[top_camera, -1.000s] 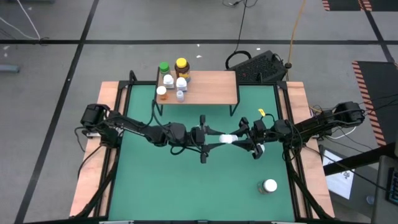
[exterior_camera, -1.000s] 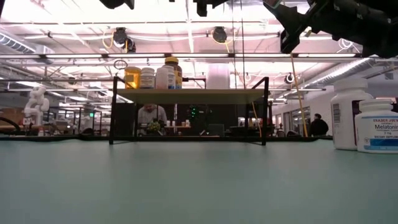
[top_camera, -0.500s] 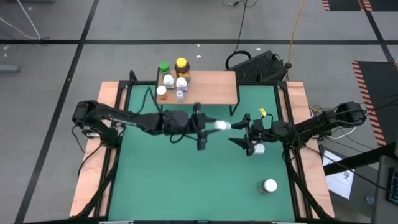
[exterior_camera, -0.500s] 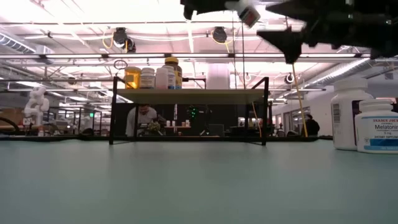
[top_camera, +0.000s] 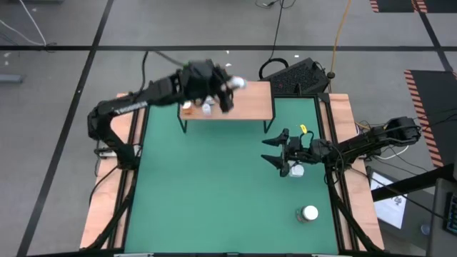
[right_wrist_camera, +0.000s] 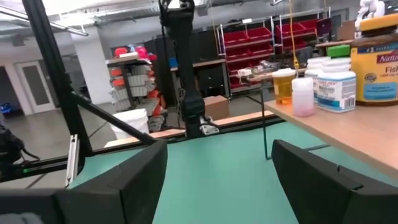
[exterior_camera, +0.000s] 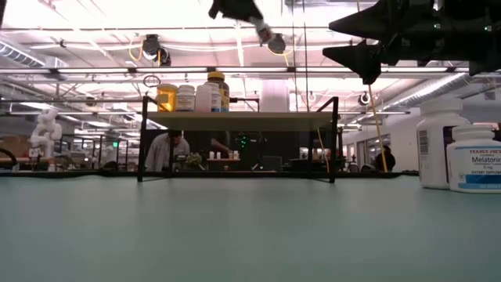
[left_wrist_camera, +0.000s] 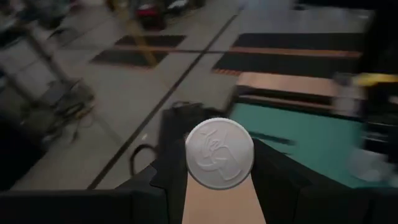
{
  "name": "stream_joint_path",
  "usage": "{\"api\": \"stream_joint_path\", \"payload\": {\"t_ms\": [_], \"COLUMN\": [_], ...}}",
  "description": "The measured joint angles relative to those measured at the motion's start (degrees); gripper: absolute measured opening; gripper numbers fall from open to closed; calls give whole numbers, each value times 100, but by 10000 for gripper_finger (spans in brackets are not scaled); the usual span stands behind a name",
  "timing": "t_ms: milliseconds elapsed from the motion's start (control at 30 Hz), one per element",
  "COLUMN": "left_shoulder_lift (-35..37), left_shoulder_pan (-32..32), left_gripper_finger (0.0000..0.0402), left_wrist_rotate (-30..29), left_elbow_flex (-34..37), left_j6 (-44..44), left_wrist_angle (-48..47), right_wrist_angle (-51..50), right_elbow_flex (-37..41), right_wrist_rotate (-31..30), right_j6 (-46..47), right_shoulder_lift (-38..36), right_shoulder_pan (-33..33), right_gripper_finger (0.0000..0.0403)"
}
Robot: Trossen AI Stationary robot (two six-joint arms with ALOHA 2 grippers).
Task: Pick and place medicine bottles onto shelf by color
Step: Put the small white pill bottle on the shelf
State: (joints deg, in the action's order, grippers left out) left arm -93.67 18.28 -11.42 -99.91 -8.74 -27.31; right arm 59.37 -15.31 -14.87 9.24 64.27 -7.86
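My left gripper point(top_camera: 230, 89) is high over the light-wood shelf point(top_camera: 246, 100) at the table's far side, shut on a small white bottle point(top_camera: 238, 83). The low view shows the bottle point(exterior_camera: 264, 33) above the shelf top point(exterior_camera: 243, 120). Several bottles stand on the shelf's left part point(exterior_camera: 185, 97), among them an amber one point(exterior_camera: 166, 97); my left arm hides some in the high view. My right gripper point(top_camera: 268, 151) is open and empty above the mat's right half. A small white bottle point(top_camera: 296, 170) and a larger white-lidded one point(top_camera: 309, 213) stand on the mat. My left gripper pinches the white bottle by its sides between its two fingers point(left_wrist_camera: 165, 171). The bottle lies along the fingers, and its round end point(left_wrist_camera: 219, 152) faces the wrist camera. It is lifted clear above the shelf board and sticks out past the fingertips, slanting slightly down.
The wooden frame point(top_camera: 127, 107) borders the green mat point(top_camera: 214, 185). Two bottles show large at the right of the low view point(exterior_camera: 474, 159). A black case lies on the floor behind the shelf. People move in the room behind point(exterior_camera: 168, 149).
My left gripper has carried the white bottle from above mid-table, where it was held up right by my right gripper, toward the far edge and up over the shelf. My right gripper has stayed over the mat's right half, now apart from the bottle.
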Motion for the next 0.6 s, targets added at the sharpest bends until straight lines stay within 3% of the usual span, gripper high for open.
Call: {"api": "stream_joint_path", "payload": {"t_ms": [267,600], "left_shoulder_lift": [-1009,-2464], "left_shoulder_pan": [1180,1434], "left_gripper_finger": [149,149], "left_wrist_rotate": [998,1016], "left_elbow_flex": [-998,-2822], "left_j6": [325,-186], "left_wrist_angle": [-908,-2660], "right_wrist_angle": [35,-221], "right_elbow_flex": [-2,-2], "right_wrist_rotate": [-2,-4], "right_j6": [-106,-137], "right_shoulder_lift": [0,0], "right_shoulder_pan": [0,0], "right_gripper_finger": [282,281]}}
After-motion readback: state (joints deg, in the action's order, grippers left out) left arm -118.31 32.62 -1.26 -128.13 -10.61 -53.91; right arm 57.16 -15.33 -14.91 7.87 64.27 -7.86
